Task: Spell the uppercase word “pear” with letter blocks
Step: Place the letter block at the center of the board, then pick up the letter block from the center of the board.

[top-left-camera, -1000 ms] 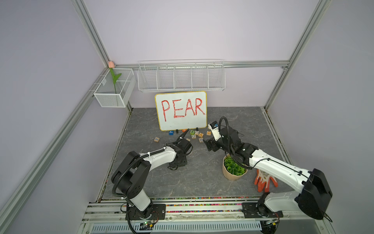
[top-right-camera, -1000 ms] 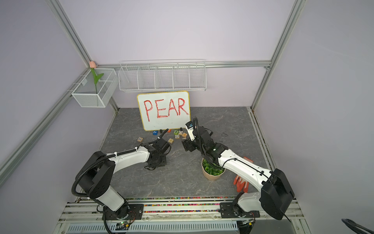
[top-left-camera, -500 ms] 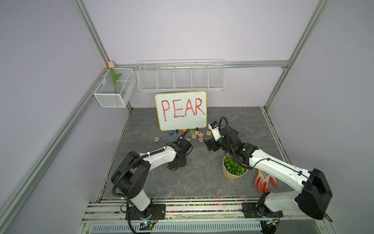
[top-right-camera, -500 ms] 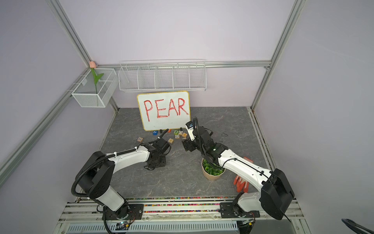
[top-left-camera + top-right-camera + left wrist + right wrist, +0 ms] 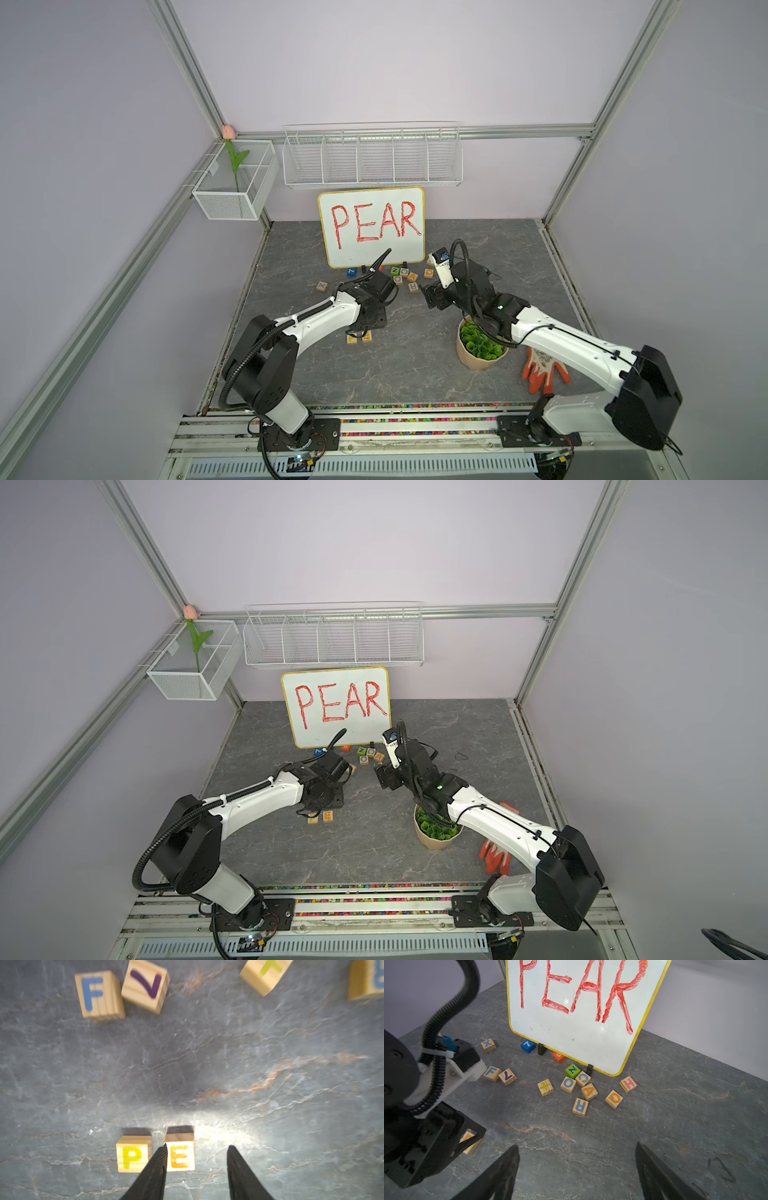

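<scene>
Jaws of left gripper (image 5: 197, 1146) spread, E block (image 5: 180, 1157) loose beside P block (image 5: 133, 1155) — A block (image 5: 412, 276) likely next, eleven o'clock off right gripper (image 5: 429, 296) in a top view, jaws wide, empty — nearer arm.

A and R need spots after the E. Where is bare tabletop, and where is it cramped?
Bare tabletop stretches from the E block to the plant pot, and from both toward the front rail. Cramped: the loose blocks huddled at the whiteboard foot, and the E itself, where the left gripper stands open just above and behind it.
</scene>
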You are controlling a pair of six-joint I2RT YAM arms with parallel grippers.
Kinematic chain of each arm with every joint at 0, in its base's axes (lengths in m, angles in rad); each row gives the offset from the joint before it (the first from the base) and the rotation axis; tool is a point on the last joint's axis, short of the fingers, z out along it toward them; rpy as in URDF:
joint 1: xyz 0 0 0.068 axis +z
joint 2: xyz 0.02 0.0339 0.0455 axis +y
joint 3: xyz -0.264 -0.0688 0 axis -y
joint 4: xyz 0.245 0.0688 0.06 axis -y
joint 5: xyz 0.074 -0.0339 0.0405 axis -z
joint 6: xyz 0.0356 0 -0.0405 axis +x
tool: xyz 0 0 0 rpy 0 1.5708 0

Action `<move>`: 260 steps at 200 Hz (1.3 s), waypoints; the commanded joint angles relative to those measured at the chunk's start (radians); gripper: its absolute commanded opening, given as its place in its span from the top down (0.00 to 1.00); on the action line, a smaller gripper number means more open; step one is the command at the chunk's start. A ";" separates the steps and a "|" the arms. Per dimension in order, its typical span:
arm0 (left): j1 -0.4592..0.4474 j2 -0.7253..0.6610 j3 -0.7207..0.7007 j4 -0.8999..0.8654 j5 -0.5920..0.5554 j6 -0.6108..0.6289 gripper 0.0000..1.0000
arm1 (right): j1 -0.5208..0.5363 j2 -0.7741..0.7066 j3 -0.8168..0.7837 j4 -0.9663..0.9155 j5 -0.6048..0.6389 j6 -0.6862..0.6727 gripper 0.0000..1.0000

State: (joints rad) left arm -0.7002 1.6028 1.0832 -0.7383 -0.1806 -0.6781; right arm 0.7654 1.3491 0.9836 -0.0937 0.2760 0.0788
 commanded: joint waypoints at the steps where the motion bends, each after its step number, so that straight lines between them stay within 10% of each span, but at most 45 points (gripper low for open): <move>1: 0.003 0.031 0.089 0.036 -0.014 0.095 0.50 | -0.013 -0.017 0.012 -0.010 0.076 0.004 0.11; 87: 0.002 0.381 0.488 0.143 0.040 0.249 0.44 | -0.057 -0.101 -0.035 -0.065 0.189 0.022 0.11; 260: 0.000 0.686 0.712 0.329 0.112 0.496 0.45 | -0.079 -0.196 -0.074 -0.159 0.247 0.054 0.11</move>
State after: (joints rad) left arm -0.7006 2.2562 1.7462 -0.4049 -0.0551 -0.2214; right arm 0.6933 1.1778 0.9253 -0.2390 0.5037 0.1127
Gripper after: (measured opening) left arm 0.554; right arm 0.889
